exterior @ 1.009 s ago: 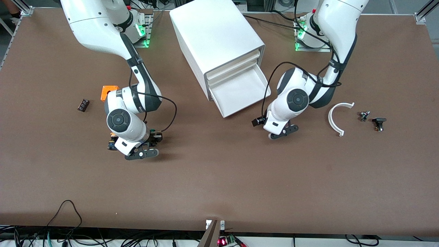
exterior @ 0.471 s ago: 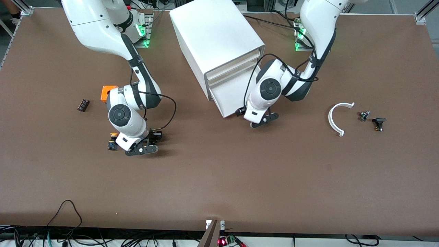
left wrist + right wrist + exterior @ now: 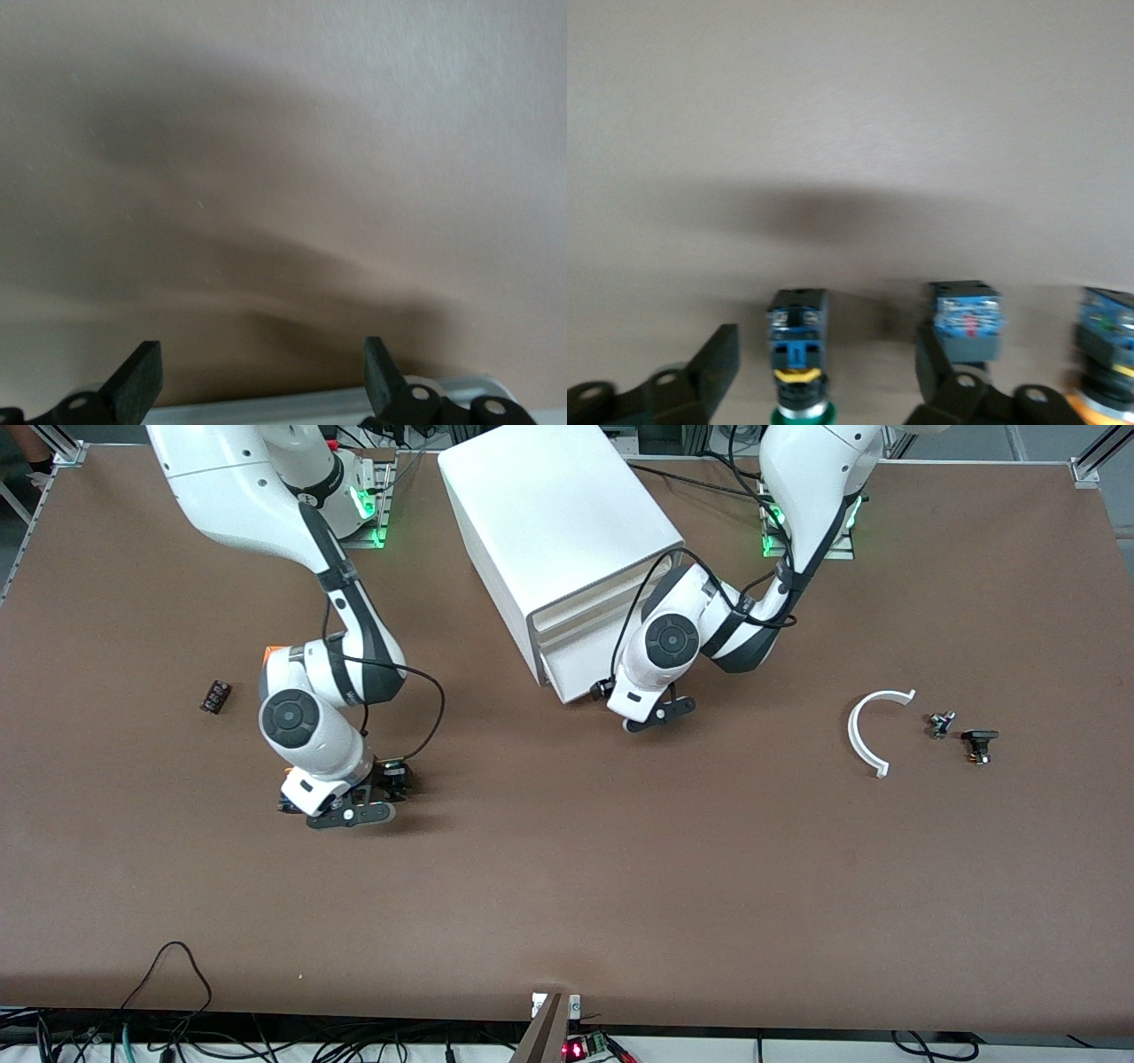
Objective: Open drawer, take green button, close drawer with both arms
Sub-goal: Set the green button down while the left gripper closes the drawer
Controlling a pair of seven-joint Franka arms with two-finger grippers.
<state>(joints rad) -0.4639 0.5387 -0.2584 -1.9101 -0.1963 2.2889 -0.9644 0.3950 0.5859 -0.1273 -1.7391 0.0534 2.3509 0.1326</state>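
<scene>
Right gripper (image 3: 350, 813) open, brown table (image 3: 567, 886)

The right claw (image 3: 819, 376) stands open low over the brown table (image 3: 850, 115). The button (image 3: 797, 354) with the green cap stands between its fingers (image 3: 713, 367), touching neither. Just beside the button stands a second blue-bodied button (image 3: 967, 320), and an orange-rimmed one (image 3: 1106, 341) next to that.
</scene>
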